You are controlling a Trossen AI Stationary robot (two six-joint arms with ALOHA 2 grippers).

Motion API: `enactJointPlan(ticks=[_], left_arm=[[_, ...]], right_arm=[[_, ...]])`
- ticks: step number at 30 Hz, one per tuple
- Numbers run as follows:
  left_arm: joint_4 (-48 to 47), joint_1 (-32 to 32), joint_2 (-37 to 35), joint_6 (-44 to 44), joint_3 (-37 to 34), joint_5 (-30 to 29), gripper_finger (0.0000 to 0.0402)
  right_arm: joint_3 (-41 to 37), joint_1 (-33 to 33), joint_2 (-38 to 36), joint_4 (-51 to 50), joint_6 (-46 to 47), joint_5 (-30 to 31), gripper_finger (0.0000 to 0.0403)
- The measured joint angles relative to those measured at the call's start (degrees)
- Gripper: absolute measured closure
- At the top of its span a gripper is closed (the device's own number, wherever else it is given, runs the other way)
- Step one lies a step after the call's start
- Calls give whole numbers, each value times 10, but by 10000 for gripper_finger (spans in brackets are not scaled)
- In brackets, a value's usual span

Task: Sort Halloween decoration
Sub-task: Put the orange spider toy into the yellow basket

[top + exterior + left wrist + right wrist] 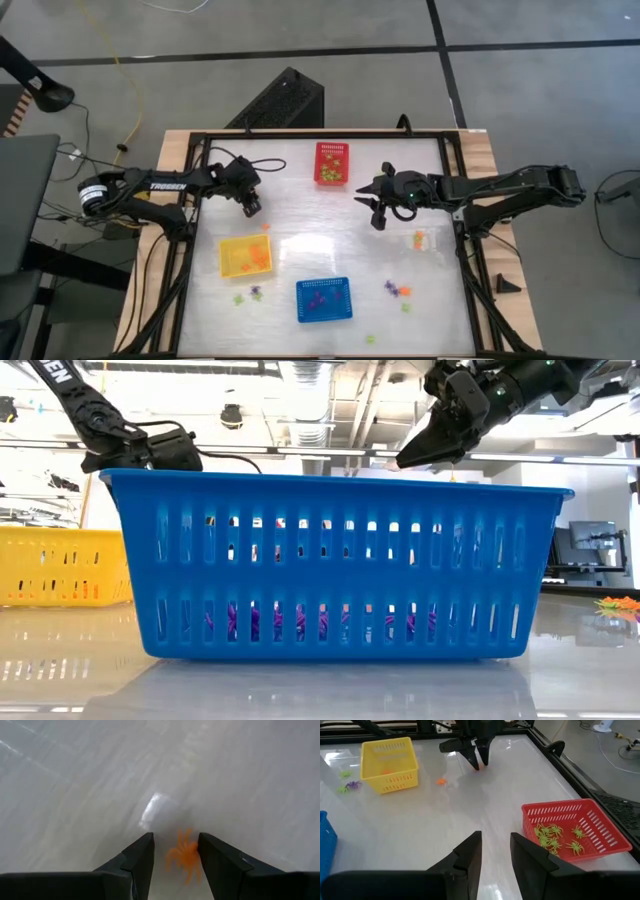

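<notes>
The Halloween decoration is tiny plastic spiders. An orange spider (184, 856) lies on the white table (320, 220), and in the left wrist view it shows between the fingers of my left gripper (252, 207). That gripper is open, slants down and hangs a little above the spider (441, 781), clear of it. My right gripper (495, 855) waits open and empty in the air near the red basket (333, 164). Green spiders (555, 837) lie in the red basket, orange ones in the yellow basket (246, 256), and purple ones in the blue basket (323, 299).
Loose spiders lie near the table's front: green and purple ones (245, 295) left of the blue basket, purple and orange ones (395, 290) right of it, and some more (418, 240) under the right arm. A black frame (195, 200) borders the table.
</notes>
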Motion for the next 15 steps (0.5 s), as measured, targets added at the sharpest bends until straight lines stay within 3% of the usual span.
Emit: enactJointPlan(ticks=[5, 11, 15], left_arm=[[1, 0, -2, -4, -10, 3, 280], [1, 0, -2, 4, -11, 8, 382], [9, 0, -1, 5, 0, 20, 392]], right_arm=[[0, 0, 0, 0, 0, 0, 269], [0, 0, 0, 2, 0, 0, 269], [0, 0, 0, 2, 0, 0, 269]])
